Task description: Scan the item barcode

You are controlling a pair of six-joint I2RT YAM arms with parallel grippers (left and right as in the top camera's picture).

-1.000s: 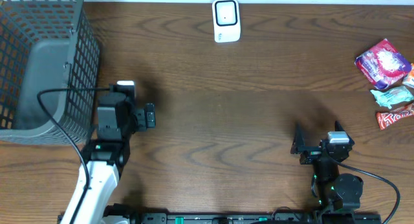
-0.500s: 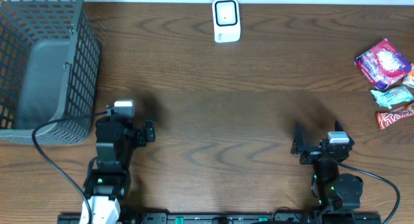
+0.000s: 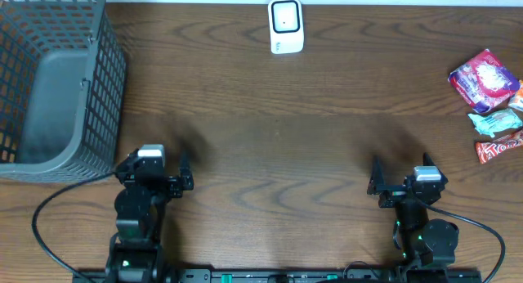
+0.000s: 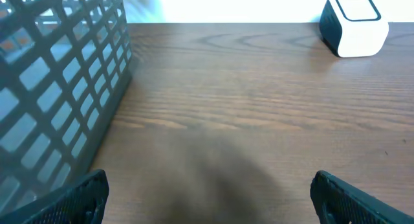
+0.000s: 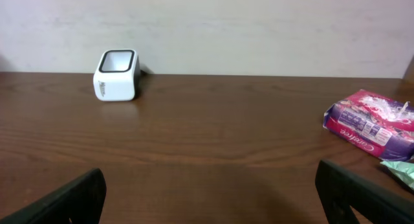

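Basket (image 3: 110, 95) cut off by overhead's left and top edges. Red bar (image 3: 500, 146) runs past the right edge; teal wrapper (image 5: 402, 172) clipped in right wrist view. Print on pink pack (image 3: 485, 78) reads "Carefree".

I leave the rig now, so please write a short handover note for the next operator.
Left end effector: open, empty, beside the basket.
Right end effector: open, empty.
Scanner: at the far edge of the table.
Packets: four, at the right edge, none held.
Done: nothing that shows; the basket looks empty.
Left: pick up a packet and present its barcode to the scanner.
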